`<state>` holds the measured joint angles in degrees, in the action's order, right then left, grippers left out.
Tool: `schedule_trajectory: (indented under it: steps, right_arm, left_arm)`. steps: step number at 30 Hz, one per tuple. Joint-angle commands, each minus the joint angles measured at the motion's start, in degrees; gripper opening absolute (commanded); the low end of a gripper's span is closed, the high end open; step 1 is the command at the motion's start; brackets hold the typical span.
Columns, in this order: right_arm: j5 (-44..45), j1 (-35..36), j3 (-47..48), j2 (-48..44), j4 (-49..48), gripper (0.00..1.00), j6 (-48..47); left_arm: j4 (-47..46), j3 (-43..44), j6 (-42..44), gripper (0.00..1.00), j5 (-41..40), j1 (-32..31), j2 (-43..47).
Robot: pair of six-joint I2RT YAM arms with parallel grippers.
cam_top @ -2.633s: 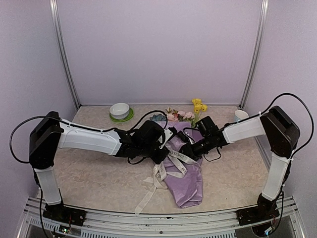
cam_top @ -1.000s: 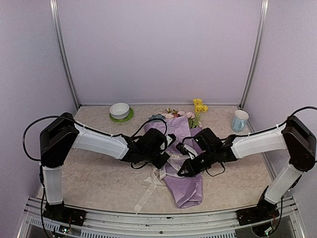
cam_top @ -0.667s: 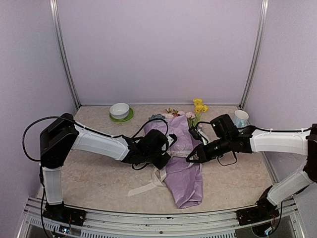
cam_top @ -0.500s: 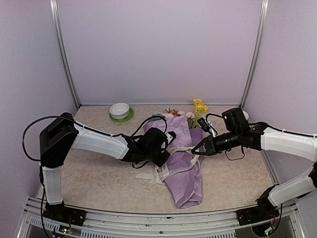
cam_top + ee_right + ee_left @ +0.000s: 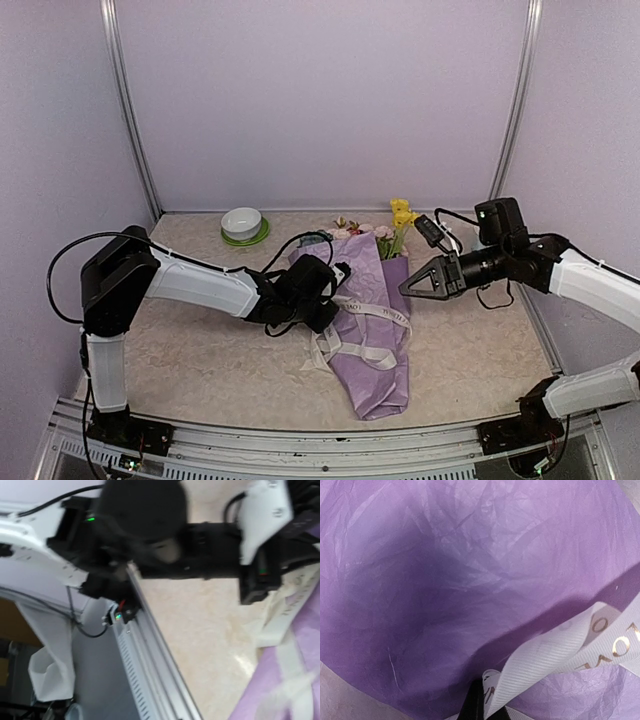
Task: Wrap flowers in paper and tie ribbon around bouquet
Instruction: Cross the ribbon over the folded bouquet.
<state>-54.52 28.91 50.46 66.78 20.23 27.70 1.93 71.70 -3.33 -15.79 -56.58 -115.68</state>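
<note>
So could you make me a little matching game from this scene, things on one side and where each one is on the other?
Things:
1. bowl
2. ribbon
3. yellow blooms
4. right gripper

Places:
A. at the right edge of the bouquet
B. on the green plate at the back of the table
C. draped across the bouquet
D. sticking out of the bouquet's far, wide end

Pairs: 1-B, 2-C, 3-D, 4-A.
</note>
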Motion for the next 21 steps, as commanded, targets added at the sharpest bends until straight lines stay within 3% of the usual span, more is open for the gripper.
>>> schedule_trajectory:
  steps: [1, 3, 7, 13, 21]
  right_arm:
    - [-3.6, -1.1, 0.9, -0.4, 3.2, 0.14, -1.1]
    - [0.2, -1.3, 1.0, -0.2, 5.0, 0.16, -2.0]
    - [17.4, -0.6, 1.0, 3.0, 12.4, 0.21, -5.3]
    - [28.4, 11.7, -0.1, 4.5, 5.1, 0.30, -0.4]
    - [43.8, 21.5, 3.5, 18.2, 6.6, 0.50, 1.2]
  left_arm:
    - [1.0, -0.4, 0.5, 0.00, -1.1, 0.2, -0.4]
    - [0.9, -0.4, 0.5, 0.00, -1.1, 0.2, -0.2]
    - [0.7, -0.1, 0.6, 0.00, -1.2, 0.2, -0.2]
    - [0.6, -0.1, 0.5, 0.00, -0.5, 0.2, -0.3]
    - [0.9, 0.0, 0.3, 0.00, -0.2, 0.2, -0.1]
